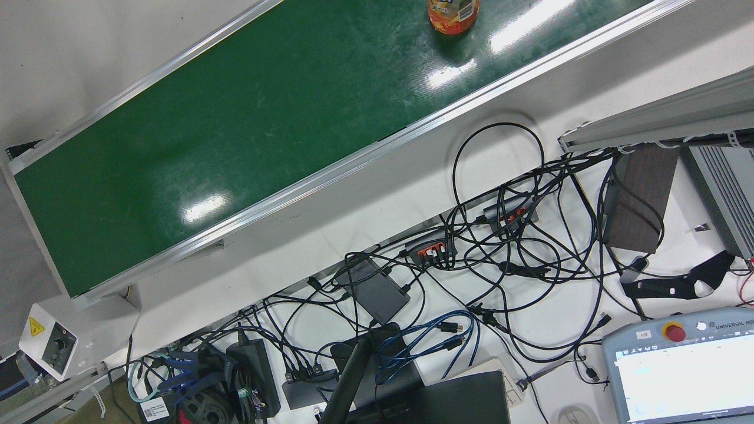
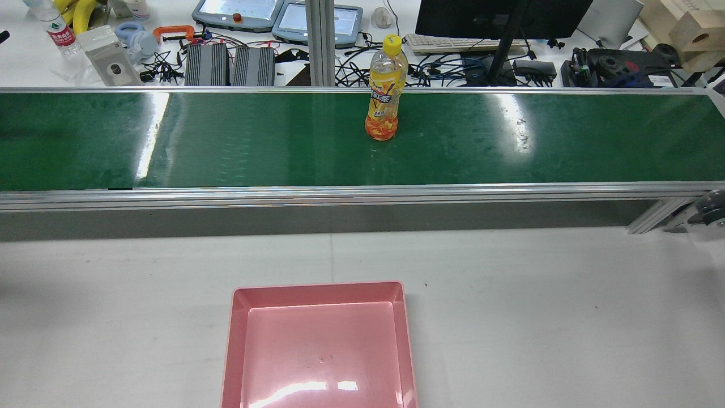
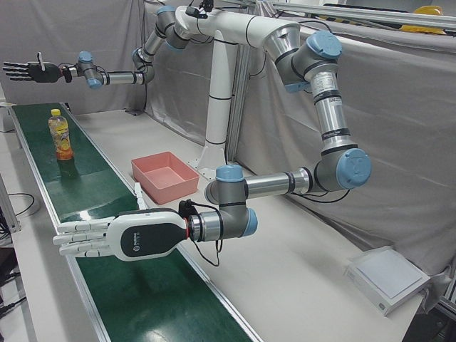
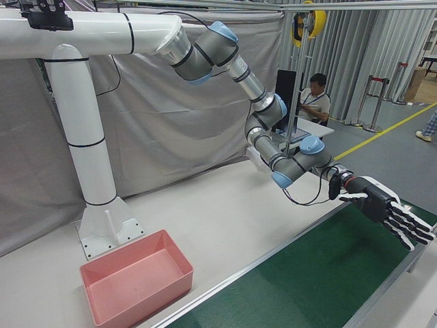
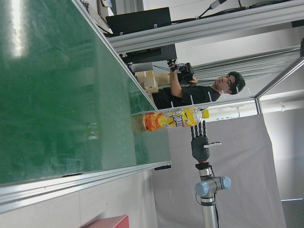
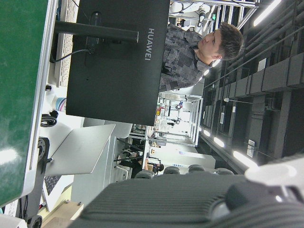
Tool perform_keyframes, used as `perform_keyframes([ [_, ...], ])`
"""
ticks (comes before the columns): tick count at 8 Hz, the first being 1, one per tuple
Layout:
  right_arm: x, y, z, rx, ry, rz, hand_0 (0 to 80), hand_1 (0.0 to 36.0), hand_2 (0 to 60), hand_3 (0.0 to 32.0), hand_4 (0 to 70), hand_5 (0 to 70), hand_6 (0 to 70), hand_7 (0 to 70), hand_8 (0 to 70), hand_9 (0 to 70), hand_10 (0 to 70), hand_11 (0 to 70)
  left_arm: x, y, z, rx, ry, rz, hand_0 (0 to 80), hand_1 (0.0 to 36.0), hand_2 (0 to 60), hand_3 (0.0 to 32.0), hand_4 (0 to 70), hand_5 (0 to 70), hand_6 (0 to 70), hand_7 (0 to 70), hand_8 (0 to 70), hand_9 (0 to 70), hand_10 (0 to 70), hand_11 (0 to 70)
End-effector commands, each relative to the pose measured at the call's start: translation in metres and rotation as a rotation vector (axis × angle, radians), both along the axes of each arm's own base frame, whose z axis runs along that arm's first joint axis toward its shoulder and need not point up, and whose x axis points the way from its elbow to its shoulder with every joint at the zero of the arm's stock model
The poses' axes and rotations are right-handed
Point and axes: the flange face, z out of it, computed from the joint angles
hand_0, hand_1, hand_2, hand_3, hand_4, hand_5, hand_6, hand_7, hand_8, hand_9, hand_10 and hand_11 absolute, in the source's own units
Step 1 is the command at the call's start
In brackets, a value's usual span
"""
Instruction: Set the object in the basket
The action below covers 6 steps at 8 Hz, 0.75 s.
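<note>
An orange-yellow drink bottle [image 2: 385, 90] with a yellow cap stands upright on the green conveyor belt [image 2: 226, 141]. It also shows in the front view [image 1: 452, 15], the left-front view [image 3: 61, 135] and the left hand view [image 5: 173, 118]. The pink basket [image 2: 320, 345] sits empty on the white table, nearer the robot than the belt; it also shows in the left-front view [image 3: 165, 174] and the right-front view [image 4: 133, 283]. My left hand [image 3: 107, 239] is open, held flat over the belt, far from the bottle. My right hand [image 3: 28, 71] is open above the belt's other end [image 4: 386, 208], beyond the bottle [image 5: 202, 145].
The belt has raised aluminium side rails [image 2: 340, 192]. Behind it a bench holds a monitor [image 2: 498, 17], teach pendants [image 2: 238, 11] and tangled cables [image 1: 500, 235]. The white pedestal [image 4: 89, 171] stands behind the basket. A person sits past the belt's end [image 4: 317, 99].
</note>
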Motion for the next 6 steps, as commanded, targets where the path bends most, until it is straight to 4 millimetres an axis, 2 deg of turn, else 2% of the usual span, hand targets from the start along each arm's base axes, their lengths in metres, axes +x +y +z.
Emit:
perform_keyframes([
  [1,0.0000,-0.0003,-0.0004,0.001,0.000,0.000,0.0,0.0,0.0,0.0,0.0,0.0,0.0,0.0,0.0,0.0,0.0,0.0,-0.0002,0.0006,0.0005,-0.001,0.000,0.000,47.2,12.1,0.1,0.0,0.7,4.9,0.0,0.0,0.0,0.0,5.7,9.9],
  [6,0.0000,0.0004,0.0004,-0.001,0.000,0.000,0.0,0.0,0.0,0.0,0.0,0.0,0.0,0.0,0.0,0.0,0.0,0.0,-0.0008,0.0027,0.0038,-0.003,-0.002,-0.001,47.0,11.8,0.0,0.0,0.3,4.2,0.0,0.0,0.0,0.0,5.8,10.2],
])
